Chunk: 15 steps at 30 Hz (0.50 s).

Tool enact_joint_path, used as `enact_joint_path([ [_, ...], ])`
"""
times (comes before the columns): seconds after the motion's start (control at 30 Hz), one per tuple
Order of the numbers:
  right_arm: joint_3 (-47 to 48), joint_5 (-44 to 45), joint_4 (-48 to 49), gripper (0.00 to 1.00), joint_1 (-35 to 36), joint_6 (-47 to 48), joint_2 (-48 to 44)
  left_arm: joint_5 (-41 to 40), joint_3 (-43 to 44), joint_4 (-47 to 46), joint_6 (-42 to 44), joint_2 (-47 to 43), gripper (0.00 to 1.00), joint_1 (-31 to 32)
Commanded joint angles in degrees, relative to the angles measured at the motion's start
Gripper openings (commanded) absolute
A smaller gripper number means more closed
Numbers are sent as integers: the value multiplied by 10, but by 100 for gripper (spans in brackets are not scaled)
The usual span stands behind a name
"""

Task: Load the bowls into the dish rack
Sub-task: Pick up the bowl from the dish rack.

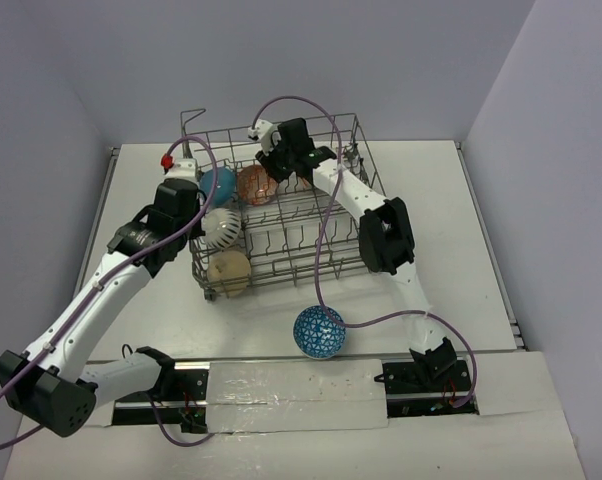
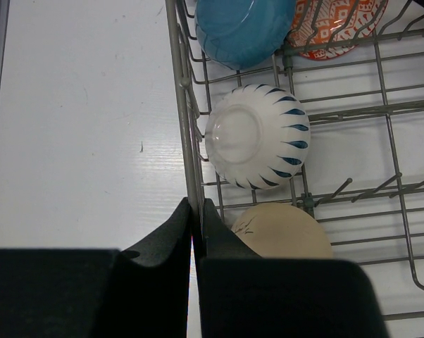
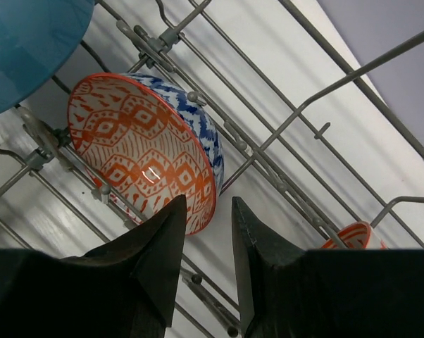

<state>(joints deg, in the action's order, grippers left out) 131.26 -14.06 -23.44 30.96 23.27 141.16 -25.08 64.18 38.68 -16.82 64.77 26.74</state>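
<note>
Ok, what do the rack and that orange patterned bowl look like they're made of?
The dish rack looks like grey metal wire with a dull, possibly coated finish: thin rods joined at the crossings. The orange patterned bowl is probably glazed ceramic, since its surface is glossy and shows light glints. Hard plastic can't be ruled out.

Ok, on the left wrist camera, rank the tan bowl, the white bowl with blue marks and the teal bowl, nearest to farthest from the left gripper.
1. Tan bowl, just right of the left gripper, inside the dish rack.
2. White bowl, next up the row.
3. Teal bowl, at the far end.
</note>
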Motion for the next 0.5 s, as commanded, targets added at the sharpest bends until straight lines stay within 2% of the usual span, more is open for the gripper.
enact_joint_path([
  [0.0, 40, 5, 6, 40, -4, 0, 9, 143, -22, 58, 12, -6, 0, 30],
  [0.47, 45, 17, 6, 43, -4, 3, 24, 141, -33, 59, 11, -26, 0, 30],
])
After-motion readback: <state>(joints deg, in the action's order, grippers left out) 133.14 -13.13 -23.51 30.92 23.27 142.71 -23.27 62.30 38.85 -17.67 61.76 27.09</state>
